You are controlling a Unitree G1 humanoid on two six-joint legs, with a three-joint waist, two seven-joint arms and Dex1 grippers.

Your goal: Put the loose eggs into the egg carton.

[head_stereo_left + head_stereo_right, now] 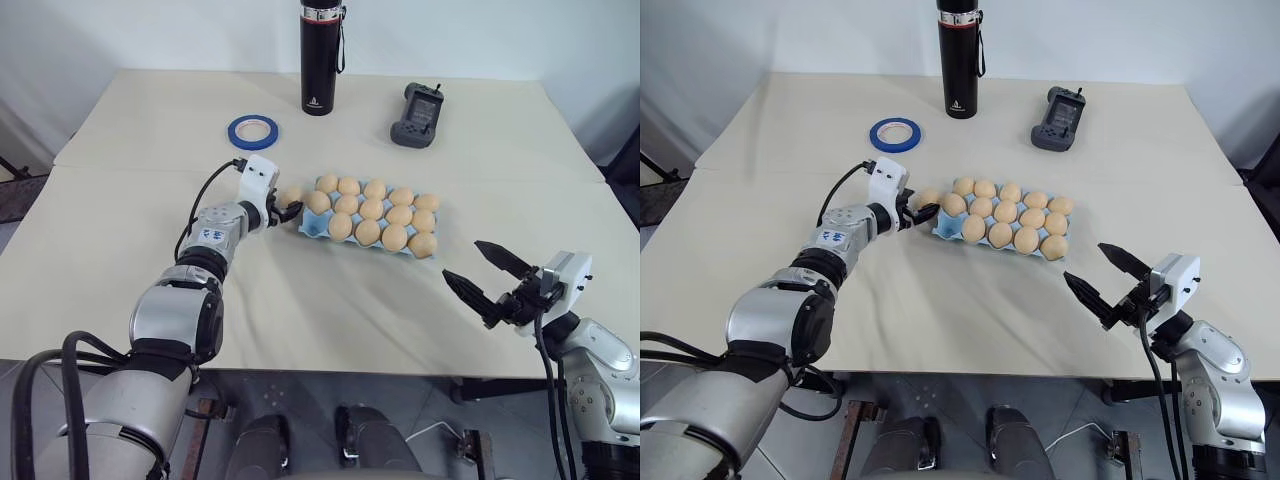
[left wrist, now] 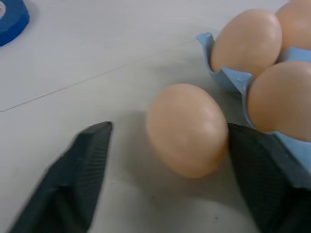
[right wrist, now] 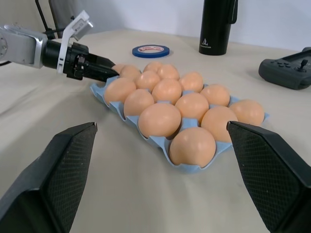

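Beige table (image 1: 120, 250): left gripper (image 2: 165, 141) reaches level, fingers straddling loose egg (image 2: 187, 128) beside egg carton (image 1: 312, 228), ungripped; right gripper (image 1: 490, 275) hovers wide apart, empty

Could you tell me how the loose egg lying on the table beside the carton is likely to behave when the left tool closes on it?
The loose egg is smooth and rounded, so it could slip or roll across the table if squeezed off-centre. It looks thin-shelled, so probably fragile under a hard grip. One finger of the left tool appears to touch it, the other stands apart; the egg carton beside it may stop it rolling that way.
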